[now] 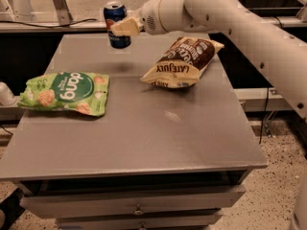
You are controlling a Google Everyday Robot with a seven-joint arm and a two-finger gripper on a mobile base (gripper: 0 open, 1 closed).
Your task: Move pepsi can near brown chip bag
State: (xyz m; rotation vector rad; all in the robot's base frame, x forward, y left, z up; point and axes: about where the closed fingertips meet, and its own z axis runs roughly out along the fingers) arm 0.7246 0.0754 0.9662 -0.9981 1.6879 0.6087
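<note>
The pepsi can [115, 18] is dark blue with a silver top and hangs upright in the air above the far left part of the grey table [139, 133]. My gripper [122, 28] is shut on the pepsi can, with a cream fingertip across its front. The brown chip bag [184, 61], dark brown with a cream-yellow end and dark lettering, lies on the table to the right of the can and a little nearer. The can's shadow falls on the table below it.
A light-green "dang" bag [64, 92] lies on the table's left side. My white arm [230, 18] reaches in from the upper right over the bag. A drawer [139, 202] sits under the tabletop. Speckled floor shows at the right.
</note>
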